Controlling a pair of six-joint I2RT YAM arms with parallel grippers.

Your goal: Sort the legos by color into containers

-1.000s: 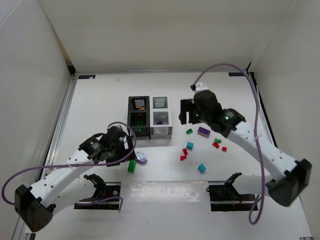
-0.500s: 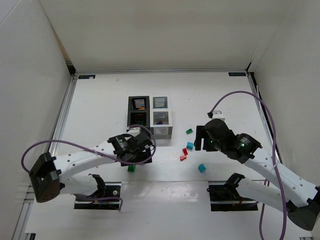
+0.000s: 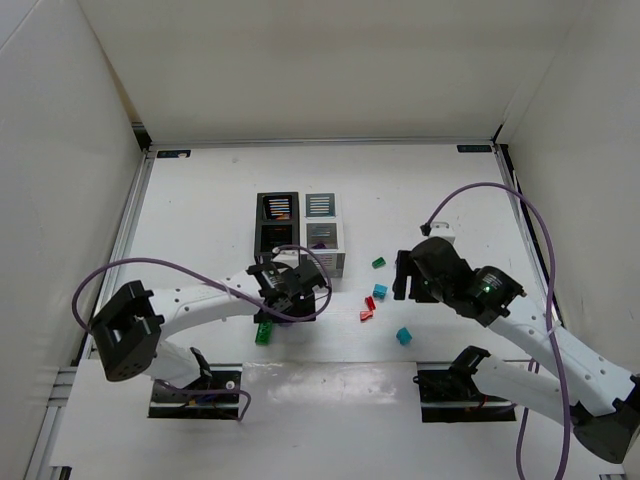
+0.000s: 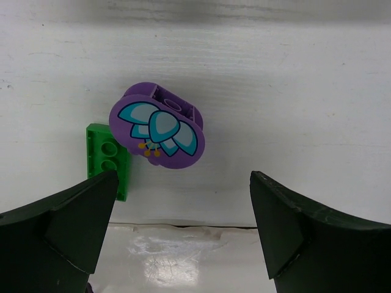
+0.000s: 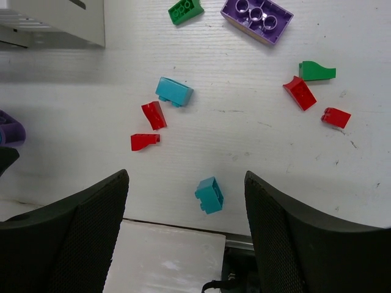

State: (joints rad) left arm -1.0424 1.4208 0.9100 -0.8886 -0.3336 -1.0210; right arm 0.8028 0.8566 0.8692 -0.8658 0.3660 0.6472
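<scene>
**Left gripper** (image 4: 183, 201): jaws wide apart, empty, above a glossy purple rounded piece (image 4: 157, 126) printed with teal petals. A green studded brick (image 4: 107, 155) lies just beside it, at its 8 o'clock.

**Right gripper** (image 5: 185, 183): jaws wide, empty, over scattered smooth plastic legos:
- teal block (image 5: 209, 195) between the fingers
- red wedges (image 5: 153, 115) at 11 o'clock
- purple studded plate (image 5: 256, 18) at 1 o'clock

**Containers** (image 3: 323, 262): square slotted bins, black and white, at 10 o'clock from the scatter.

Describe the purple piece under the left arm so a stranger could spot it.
Beside the block of bins hangs the left pincer. Below it lies a rounded purple piece beside a green brick; only it carries printed teal petals.
</scene>
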